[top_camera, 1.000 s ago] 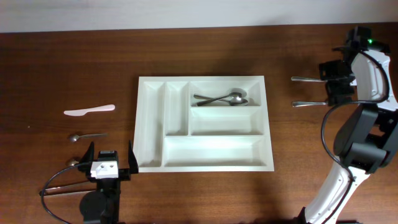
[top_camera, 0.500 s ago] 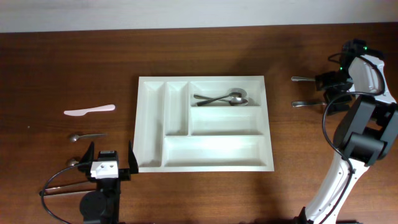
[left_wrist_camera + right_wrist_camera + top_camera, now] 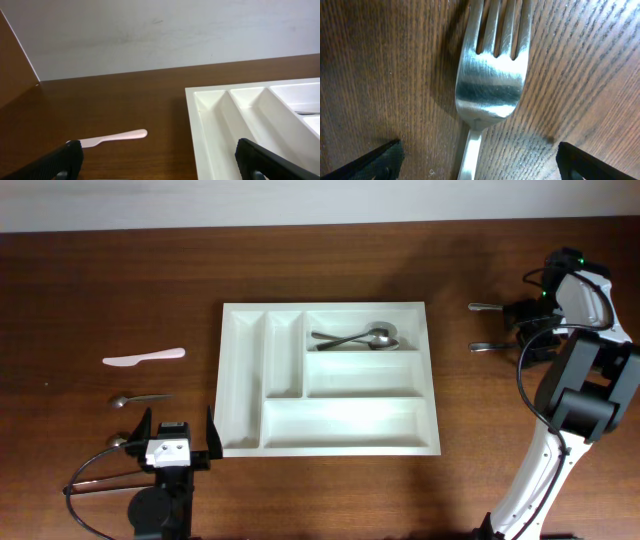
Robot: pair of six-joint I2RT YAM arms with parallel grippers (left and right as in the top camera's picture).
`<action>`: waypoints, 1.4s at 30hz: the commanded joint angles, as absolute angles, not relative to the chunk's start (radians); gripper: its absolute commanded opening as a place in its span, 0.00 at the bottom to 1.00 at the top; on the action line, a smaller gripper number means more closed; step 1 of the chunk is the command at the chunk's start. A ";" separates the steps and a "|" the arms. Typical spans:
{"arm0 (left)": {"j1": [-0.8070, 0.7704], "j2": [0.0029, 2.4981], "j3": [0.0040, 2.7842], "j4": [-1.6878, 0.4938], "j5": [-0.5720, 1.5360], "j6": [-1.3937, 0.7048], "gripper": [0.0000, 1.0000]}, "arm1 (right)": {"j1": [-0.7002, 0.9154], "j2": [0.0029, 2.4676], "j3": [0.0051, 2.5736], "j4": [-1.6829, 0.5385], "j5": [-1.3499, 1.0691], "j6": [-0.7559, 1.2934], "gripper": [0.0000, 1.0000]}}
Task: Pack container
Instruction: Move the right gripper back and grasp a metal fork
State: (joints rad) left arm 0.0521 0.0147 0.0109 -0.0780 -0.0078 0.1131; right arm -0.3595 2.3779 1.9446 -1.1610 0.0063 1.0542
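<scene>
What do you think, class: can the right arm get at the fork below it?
Probably yes: the right end effector hangs open directly over the fork, its fingers either side, nothing in between.

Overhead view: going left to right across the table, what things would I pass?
Pink knife → white cutlery tray → two metal utensil handles.

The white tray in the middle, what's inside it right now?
Inside the white tray, two metal spoons lie overlapping in the upper-right wide compartment. The other four compartments show bare. Only the floor beneath the spoons is covered.
</scene>
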 commanded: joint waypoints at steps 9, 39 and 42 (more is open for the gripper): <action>0.055 0.006 0.009 -0.083 -0.007 0.129 0.99 | -0.361 2.419 1.934 -1.162 0.004 1.055 0.88; 0.055 0.006 0.009 -0.083 -0.007 0.129 0.99 | -0.353 2.312 2.043 -1.365 -0.041 1.140 0.04; 0.055 0.006 0.009 -0.083 -0.007 0.129 0.99 | -0.334 2.251 2.048 -1.401 -0.059 1.176 0.04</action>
State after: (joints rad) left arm 0.0521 0.0147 0.0109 -0.0780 -0.0078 0.1131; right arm -0.3550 2.3634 2.0098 -1.3796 -0.0303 1.1061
